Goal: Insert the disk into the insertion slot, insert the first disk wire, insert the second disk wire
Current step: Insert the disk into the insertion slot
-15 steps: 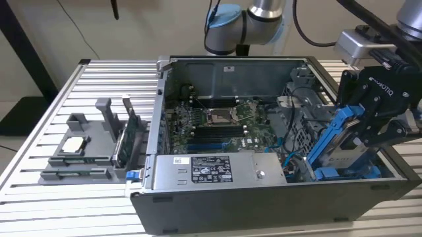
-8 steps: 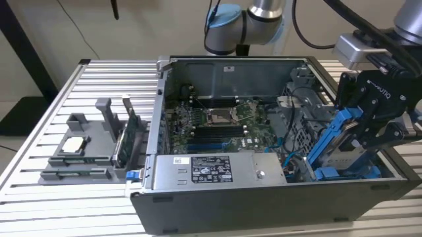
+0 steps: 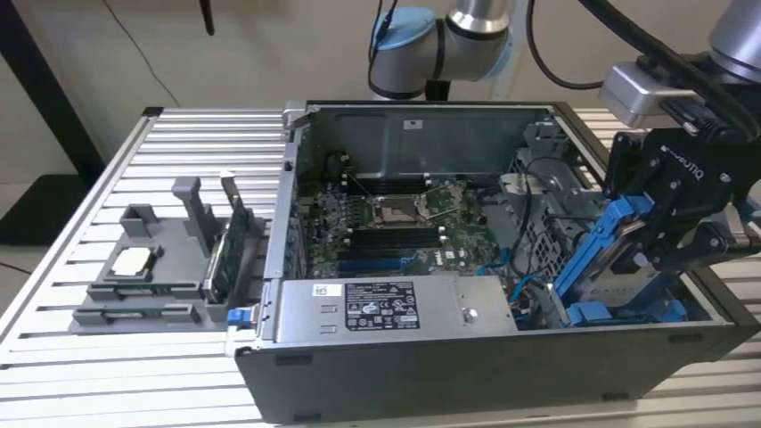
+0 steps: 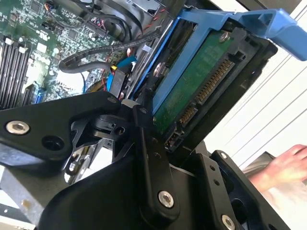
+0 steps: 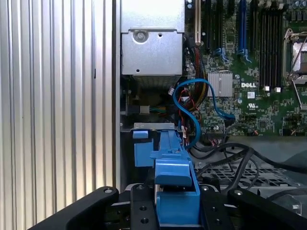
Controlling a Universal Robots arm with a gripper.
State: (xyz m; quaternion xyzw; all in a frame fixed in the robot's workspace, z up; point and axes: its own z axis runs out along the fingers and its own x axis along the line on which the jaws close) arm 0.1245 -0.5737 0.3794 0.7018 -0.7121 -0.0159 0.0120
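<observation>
Disk (image 3: 598,254) is gripped by its blue carrier (image 5: 173,184), which is clamped between the fingers (image 5: 139,210) of the gripper (image 3: 668,234). The fingers are drawn together only as far as the carrier's width allows. In the first wrist view the carrier is seen edge-on, touched by a finger on either side. In the second wrist view the disk's green circuit board (image 4: 199,91), with its row of connector pins, is seen just past one finger.

In the exterior view the disk is held tilted. Its upper part is between the fingers and its lower end is carried down past the fingertips to the slot (image 3: 625,312) in a corner of the open case (image 3: 476,374). Whether that end is already inside the slot cannot be told.

Beyond the fingertips a blue cable (image 5: 192,112) is looped between the slot and the motherboard (image 5: 259,72). A hand (image 4: 283,167) is seen outside the case, beside the gripper and apart from it.
</observation>
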